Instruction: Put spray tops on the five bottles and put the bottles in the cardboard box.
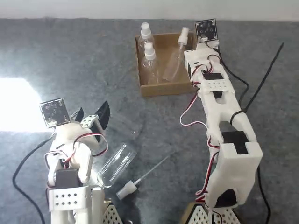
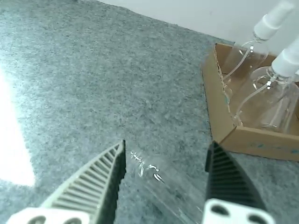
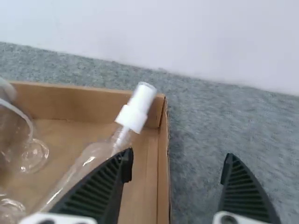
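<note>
The cardboard box (image 1: 164, 88) stands at the back of the table. Two clear bottles with white spray tops (image 1: 146, 33) (image 1: 149, 53) stand upright in its left part, also seen as bottles (image 2: 243, 58) (image 2: 271, 98). A third topped bottle (image 1: 175, 58) (image 3: 100, 154) leans inside the box. My right gripper (image 1: 188, 56) (image 3: 177, 161) hangs open over the box's right wall, one finger beside that bottle. My left gripper (image 1: 92, 113) (image 2: 167, 144) is open over a topless clear bottle (image 2: 161, 179) (image 1: 124, 122) lying on the mat. Another topless bottle (image 1: 116, 163) lies nearer the arm's base.
A loose white spray top (image 1: 127, 189) with its long thin tube lies on the grey mat by the front, between the two arm bases. Black cables trail along both sides. The box edge (image 2: 219, 107) is to the far right of my left gripper.
</note>
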Robot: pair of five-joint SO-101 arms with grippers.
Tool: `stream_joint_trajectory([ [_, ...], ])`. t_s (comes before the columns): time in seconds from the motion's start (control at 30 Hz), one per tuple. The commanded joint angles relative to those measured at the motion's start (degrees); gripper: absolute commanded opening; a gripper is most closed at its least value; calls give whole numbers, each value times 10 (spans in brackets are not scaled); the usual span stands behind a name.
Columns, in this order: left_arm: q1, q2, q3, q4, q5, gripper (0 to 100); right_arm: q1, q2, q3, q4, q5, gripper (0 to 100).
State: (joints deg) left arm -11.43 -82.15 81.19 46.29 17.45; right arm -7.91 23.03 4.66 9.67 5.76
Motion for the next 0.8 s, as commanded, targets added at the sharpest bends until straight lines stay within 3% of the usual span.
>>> stream_joint_trajectory([
  [0.0,2,-9,-15,-3,-5,261,8,-58,-37,11,-4,265],
  [0.27,2,-9,-15,-3,-5,261,9,-62,-37,41,-4,264],
  [0.47,0,-9,-15,-3,-5,261,10,-145,-20,116,-4,264],
  [0.77,-2,-9,-15,-3,-5,261,10,-272,71,125,-1,243],
])
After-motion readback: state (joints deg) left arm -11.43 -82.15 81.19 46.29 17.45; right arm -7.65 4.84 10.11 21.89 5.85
